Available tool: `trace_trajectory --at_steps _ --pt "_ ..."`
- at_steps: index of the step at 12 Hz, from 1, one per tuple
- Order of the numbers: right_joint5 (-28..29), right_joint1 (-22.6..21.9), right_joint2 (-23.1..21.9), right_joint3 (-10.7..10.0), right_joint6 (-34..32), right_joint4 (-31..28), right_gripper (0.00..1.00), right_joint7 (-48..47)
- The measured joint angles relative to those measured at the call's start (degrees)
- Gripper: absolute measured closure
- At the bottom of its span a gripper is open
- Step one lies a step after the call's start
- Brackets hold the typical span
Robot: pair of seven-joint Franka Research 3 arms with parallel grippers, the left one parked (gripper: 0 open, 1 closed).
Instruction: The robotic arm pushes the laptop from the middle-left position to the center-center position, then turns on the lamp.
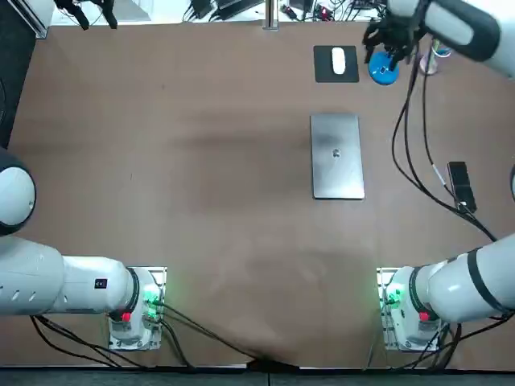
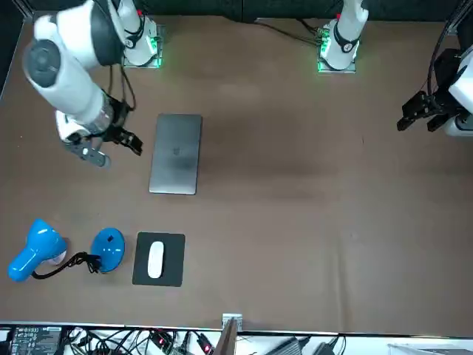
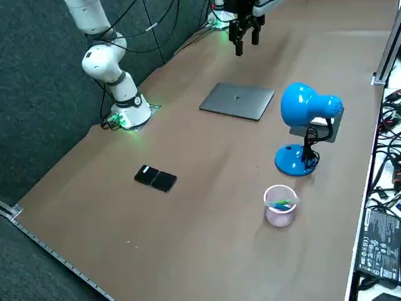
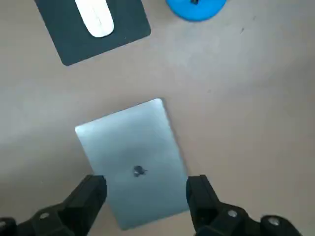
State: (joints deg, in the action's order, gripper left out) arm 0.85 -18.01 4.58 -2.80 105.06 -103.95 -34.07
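Note:
The closed grey laptop point(image 1: 336, 155) point(image 2: 176, 153) point(image 3: 237, 100) lies flat on the brown table, right of its middle in the top view. The blue desk lamp point(image 3: 307, 110) point(image 2: 37, 248) stands beyond it on a round blue base point(image 1: 384, 71) point(image 4: 197, 7); whether it is lit cannot be told. My right gripper point(image 1: 389, 47) point(image 2: 114, 150) point(image 3: 245, 34) point(image 4: 145, 194) hangs open, well above the table and touching nothing. In the wrist view its fingers point(image 4: 91, 196) frame the laptop point(image 4: 133, 157) far below.
A black mouse pad point(image 1: 322, 74) point(image 2: 171, 272) with a white mouse point(image 1: 338, 60) point(image 2: 155, 259) lies next to the lamp base. A black phone point(image 1: 460, 185) point(image 3: 156, 178) and a clear cup point(image 3: 279, 205) sit near the table's right side. Cables run along the far edge.

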Motion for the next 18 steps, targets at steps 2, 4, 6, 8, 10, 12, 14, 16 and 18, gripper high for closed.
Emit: trace_trajectory --at_steps 2,4,6,8,10,12,14,16,18 --pt "0.0 -3.81 3.06 0.03 4.45 -1.03 0.0 -11.62" --pt "0.0 -6.23 5.45 0.02 7.0 -1.21 0.0 -19.14" --pt "0.01 -9.25 8.26 0.03 10.17 -1.32 0.0 -27.37" --pt "0.01 -12.64 11.42 0.06 14.03 -1.39 0.0 -36.05" --pt "0.01 -15.56 14.35 0.06 17.44 -1.38 0.0 -44.61" --pt "0.0 -17.23 16.6 0.05 19.89 -1.37 0.0 -52.58" --pt "0.0 -18.21 18.44 0.03 21.76 -1.37 0.0 -59.82" --pt "0.0 -19.12 20.24 0.03 23.4 -1.38 0.0 -67.54" --pt "0.0 -19.7 21.97 0.01 25.11 -1.38 0.0 -75.57"
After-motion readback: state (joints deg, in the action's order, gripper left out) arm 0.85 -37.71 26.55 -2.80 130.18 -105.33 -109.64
